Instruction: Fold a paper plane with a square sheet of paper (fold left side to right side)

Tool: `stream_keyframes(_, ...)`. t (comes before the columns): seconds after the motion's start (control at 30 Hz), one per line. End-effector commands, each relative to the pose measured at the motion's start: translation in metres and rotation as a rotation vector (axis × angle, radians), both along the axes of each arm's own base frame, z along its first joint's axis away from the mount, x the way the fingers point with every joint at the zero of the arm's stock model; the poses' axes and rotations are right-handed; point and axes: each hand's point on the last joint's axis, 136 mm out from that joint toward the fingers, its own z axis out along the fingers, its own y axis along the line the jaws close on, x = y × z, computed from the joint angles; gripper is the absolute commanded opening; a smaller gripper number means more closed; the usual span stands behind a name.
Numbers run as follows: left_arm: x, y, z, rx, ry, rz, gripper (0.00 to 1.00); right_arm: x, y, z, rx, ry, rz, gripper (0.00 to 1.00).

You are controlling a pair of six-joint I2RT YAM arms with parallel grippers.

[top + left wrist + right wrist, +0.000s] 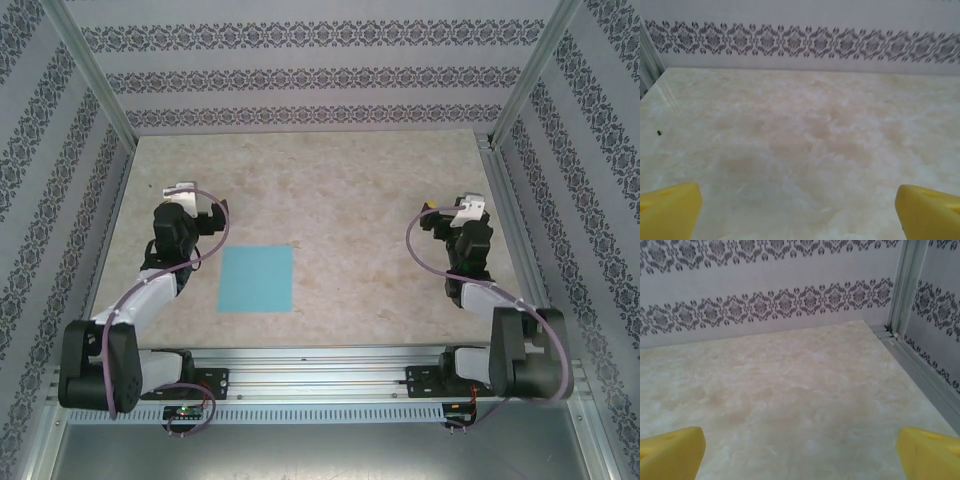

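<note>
1. Gripper on the left [180,192], mid-left of the overhead frame, stands with yellow fingers [667,212] spread wide, holding nothing.
2. Turquoise square sheet of paper [257,279] lies flat on the marbled counter [350,190], left of centre, just beside the left arm [150,290].
3. Right gripper [465,208], mid-right, is likewise spread wide and empty, well apart from the sheet.

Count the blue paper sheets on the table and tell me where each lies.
1. The square sheet of paper lies flat on the table, left of centre toward the near edge. None seems hidden.
</note>
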Motion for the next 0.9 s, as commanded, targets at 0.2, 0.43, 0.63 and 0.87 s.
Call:
stream_keyframes(0.2, -0.088, -0.061, -0.058, -0.419, 0.616, -0.134, 0.99, -0.028, 0.065, 0.011, 0.258, 0.268, 0.126, 0.98)
stream_keyframes(0.43, -0.131, -0.091, -0.121, -0.441, 0.910, -0.192, 0.97, -0.029, 0.119, -0.012, 0.297, 0.428, 0.203, 0.98)
stream_keyframes(0.63, -0.140, -0.107, -0.151, -0.478, 0.984, -0.216, 0.96, -0.024, 0.155, -0.034, 0.224, 0.525, 0.238, 0.98)
stream_keyframes(0.87, -0.147, -0.115, -0.165, -0.456, 1.036, -0.226, 0.96, -0.023, 0.180, -0.050, 0.162, 0.584, 0.248, 0.98)
